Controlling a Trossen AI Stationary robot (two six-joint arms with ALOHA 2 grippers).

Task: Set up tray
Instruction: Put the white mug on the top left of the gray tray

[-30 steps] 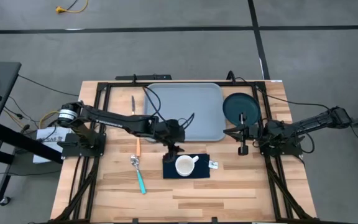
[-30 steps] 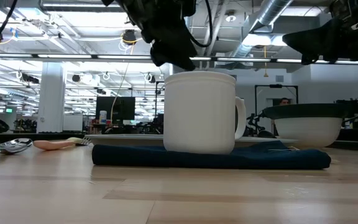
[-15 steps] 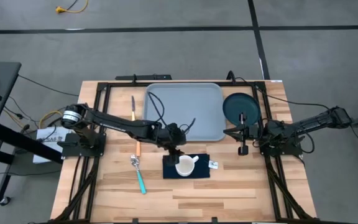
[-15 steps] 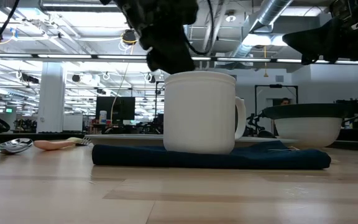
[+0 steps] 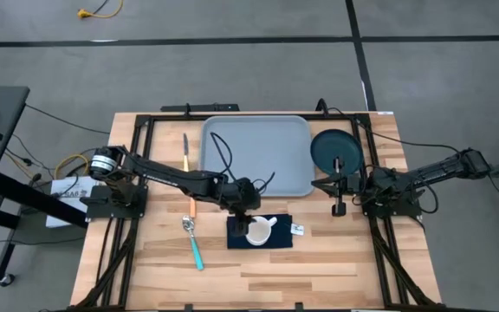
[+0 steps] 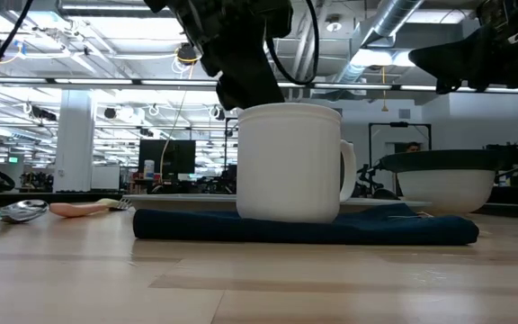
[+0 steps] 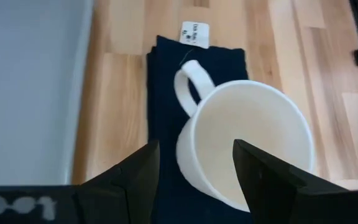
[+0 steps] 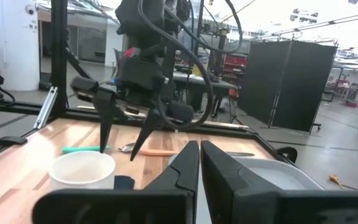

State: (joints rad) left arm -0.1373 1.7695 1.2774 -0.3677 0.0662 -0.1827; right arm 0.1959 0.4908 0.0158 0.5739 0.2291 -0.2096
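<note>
- High view: tray (image 5: 256, 154) lies empty at the table's far middle, long axis left to right, flat and square to the edges. Left gripper (image 5: 248, 211) hovers over the white mug (image 5: 257, 230) on the navy napkin (image 5: 277, 240), nearer than the tray.
- Low view: mug upright on napkin.
- Left wrist view: fingers (image 7: 138, 176) apart, straddling the mug's rim.
- Right wrist view: right gripper (image 8: 200, 163) fingers nearly together, parked beside the teal plate (image 5: 334, 149).

Industrial lab or workshop: exposed ceiling ducts (image 6: 394, 27), strip lighting, grey concrete floor (image 5: 232, 74) with taped lines, dark partition panels (image 8: 284, 84), equipment racks behind the counter (image 5: 319, 269).
</note>
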